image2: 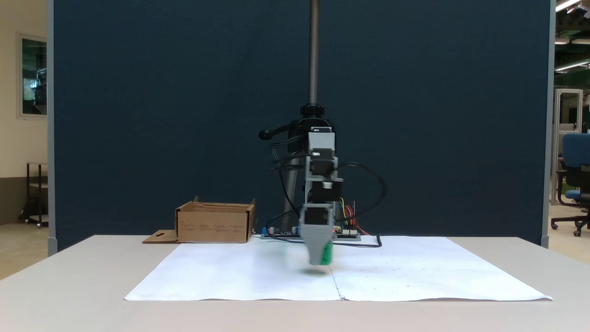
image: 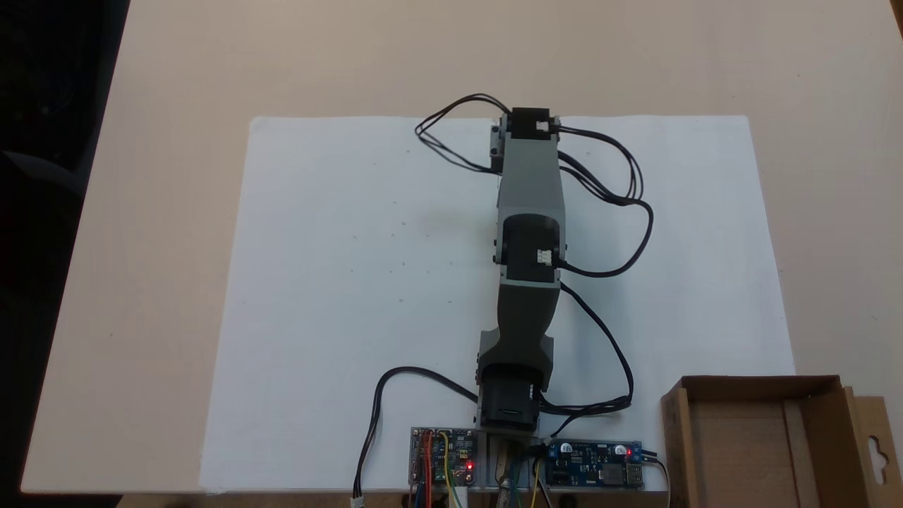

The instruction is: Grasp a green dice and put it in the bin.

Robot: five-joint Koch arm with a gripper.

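In a fixed view from the front, my gripper [image2: 321,261] hangs a little above the white paper [image2: 230,276], pointing down and slightly blurred. The green dice [image2: 327,253] shows as a bright green patch against the grey fingers [image2: 315,249], held clear of the sheet with a faint shadow below it. The bin [image2: 214,224] is a brown cardboard box at the back left of that view, well apart from the gripper. From above, the bin [image: 811,395] sits at the lower right with its hang-hole flap [image: 877,444] folded out, and the arm [image: 528,212] stretches up over the middle of the paper.
Circuit boards [image: 443,456] and black cables [image: 621,204] lie around the arm's base at the near edge of the top view. A dark blue partition [image2: 184,115] and a camera pole [image2: 314,50] stand behind the table.
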